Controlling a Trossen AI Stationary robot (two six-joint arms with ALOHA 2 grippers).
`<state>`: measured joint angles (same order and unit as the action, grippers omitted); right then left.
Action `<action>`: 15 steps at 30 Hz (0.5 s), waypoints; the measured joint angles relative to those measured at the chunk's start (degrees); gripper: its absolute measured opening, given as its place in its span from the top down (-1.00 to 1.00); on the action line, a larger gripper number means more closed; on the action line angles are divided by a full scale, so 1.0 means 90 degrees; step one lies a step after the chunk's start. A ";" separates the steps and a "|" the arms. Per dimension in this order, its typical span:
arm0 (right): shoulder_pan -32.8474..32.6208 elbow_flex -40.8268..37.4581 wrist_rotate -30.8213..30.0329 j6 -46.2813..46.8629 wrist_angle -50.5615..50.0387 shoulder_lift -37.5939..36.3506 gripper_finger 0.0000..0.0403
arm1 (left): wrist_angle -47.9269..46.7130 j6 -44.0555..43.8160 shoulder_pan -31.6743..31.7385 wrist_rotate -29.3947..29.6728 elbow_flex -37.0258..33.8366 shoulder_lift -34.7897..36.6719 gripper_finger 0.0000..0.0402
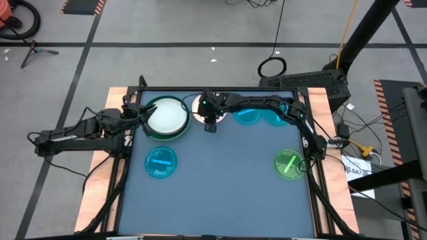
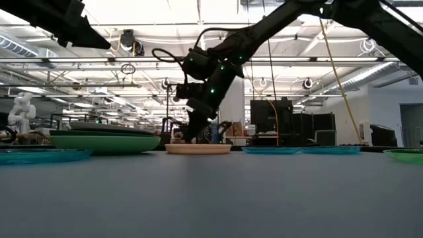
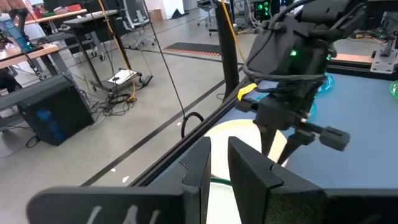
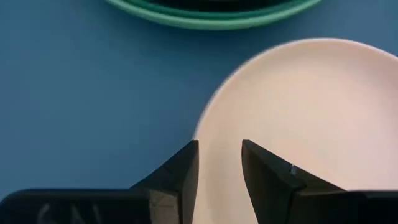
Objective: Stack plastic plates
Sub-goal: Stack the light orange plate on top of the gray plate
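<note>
The table has a smooth, matt blue top, edged along its sides with pale bare wood. The pink plate looks like smooth plastic with a soft, near-matt finish. The green plate beside it is plastic with a slight sheen along its rim. The cyan plate is translucent, glossy plastic, as is the bright green plate. The right gripper has fingers of dark matt plastic with smooth, flat faces.
</note>
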<state>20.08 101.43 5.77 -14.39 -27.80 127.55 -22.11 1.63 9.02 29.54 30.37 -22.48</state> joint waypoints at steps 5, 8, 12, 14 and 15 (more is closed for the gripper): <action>-0.0044 -0.0005 -0.0140 0.0133 -0.0074 -0.0028 0.42 | 0.0002 0.0003 0.0000 0.0000 0.0000 -0.0002 0.69; -0.0175 -0.0001 -0.0144 0.0192 -0.0176 -0.0073 0.42 | 0.0000 0.0010 0.0000 0.0000 0.0000 -0.0002 0.69; -0.0368 -0.0007 -0.0203 0.0295 -0.0380 -0.0057 0.42 | 0.0000 0.0070 0.0000 0.0000 0.0000 -0.0002 0.69; -0.0425 -0.0005 -0.0604 0.0383 -0.0342 -0.0010 0.42 | 0.0000 0.0076 0.0000 0.0000 0.0000 -0.0002 0.69; -0.0431 -0.0003 -0.0825 0.0457 -0.0352 0.0002 0.42 | 0.0000 0.0078 0.0000 -0.0001 0.0000 -0.0002 0.69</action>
<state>16.20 101.40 -1.66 -10.28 -30.97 127.57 -22.11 2.33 9.02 29.53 30.37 -22.50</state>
